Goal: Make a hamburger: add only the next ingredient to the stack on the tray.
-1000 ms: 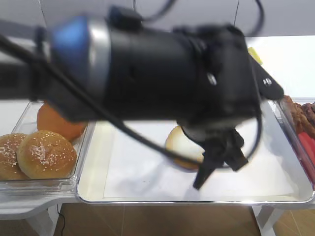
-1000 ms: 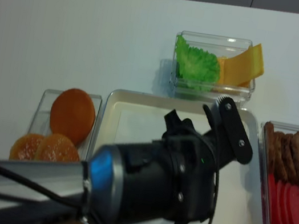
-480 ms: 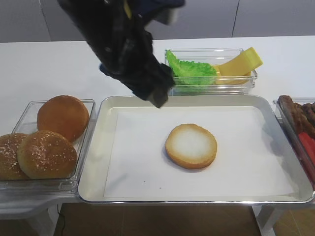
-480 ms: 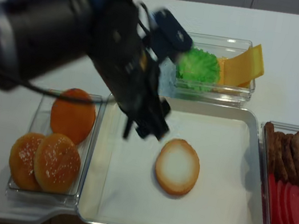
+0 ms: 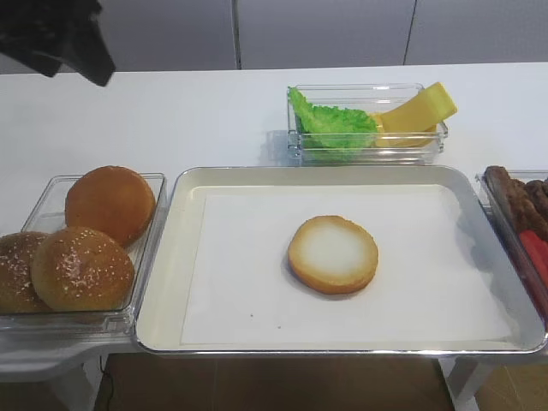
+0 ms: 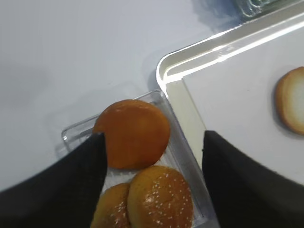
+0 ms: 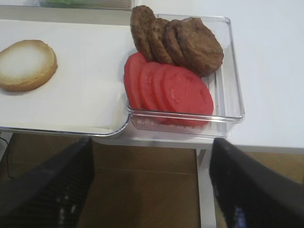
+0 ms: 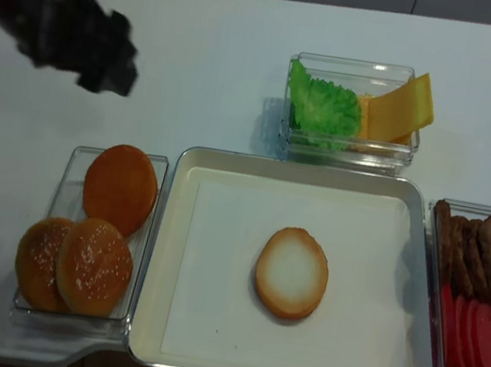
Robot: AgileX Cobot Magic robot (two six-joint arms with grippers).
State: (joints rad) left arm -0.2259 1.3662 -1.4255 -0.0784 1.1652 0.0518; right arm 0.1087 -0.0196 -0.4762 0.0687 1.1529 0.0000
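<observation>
- Left gripper (image 6: 152, 190): fingers (image 6: 57, 185) spread apart, holding nothing, above the bun tub (image 6: 76, 135).
- Right gripper (image 7: 152, 190): fingers wide apart, empty, near the tomato tub (image 7: 235, 99).
- Bun half (image 5: 332, 254): cut face up, mid tray (image 5: 163, 282).

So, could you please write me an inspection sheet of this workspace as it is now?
Surface: white table.
Job's things: flat bun half, cut face up, alone on the lined tray.
Clutter: tub of buns; tub with lettuce and cheese; tub with patties and tomato slices.
Grippers: left tool open, above the bun tub; right tool open, empty.
Cables: a thin dark one hanging below the table's front edge.
Surroundings: grey wall panels behind.
</observation>
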